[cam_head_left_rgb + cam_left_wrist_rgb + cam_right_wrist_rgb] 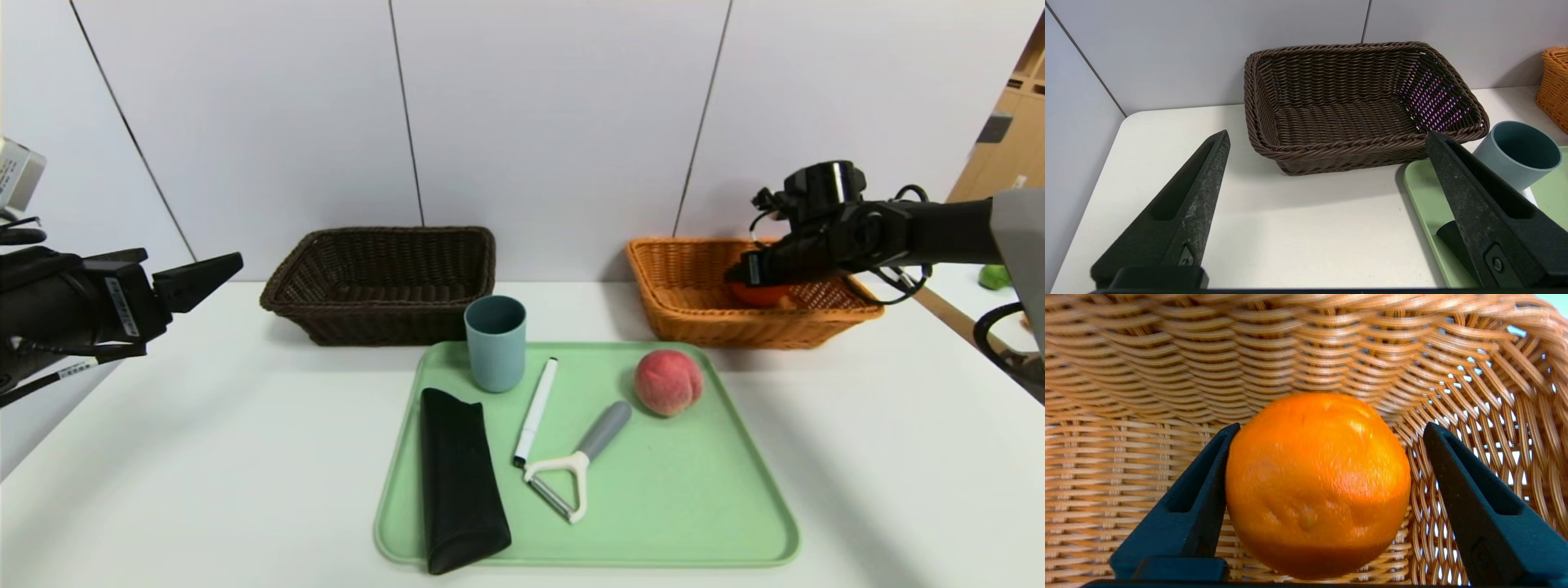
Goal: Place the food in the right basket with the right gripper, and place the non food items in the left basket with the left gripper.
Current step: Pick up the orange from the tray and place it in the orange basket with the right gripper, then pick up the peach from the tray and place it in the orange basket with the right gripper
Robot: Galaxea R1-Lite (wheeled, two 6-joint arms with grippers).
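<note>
The right gripper point(755, 273) is parked inside the orange-tan basket point(694, 314), fingers spread wide. The orange point(1318, 486) is touched by one finger, but a clear gap is seen at the other, so nothing is actually clamped. The peach point(669, 382), cup point(495, 343), marker point(535, 411), peeler point(578, 460) and black pouch point(459, 478) are all laid out on the green tray point(694, 506). The left gripper point(1327, 155) is held wide open and empty, off near the dark brown basket point(1359, 151).
</note>
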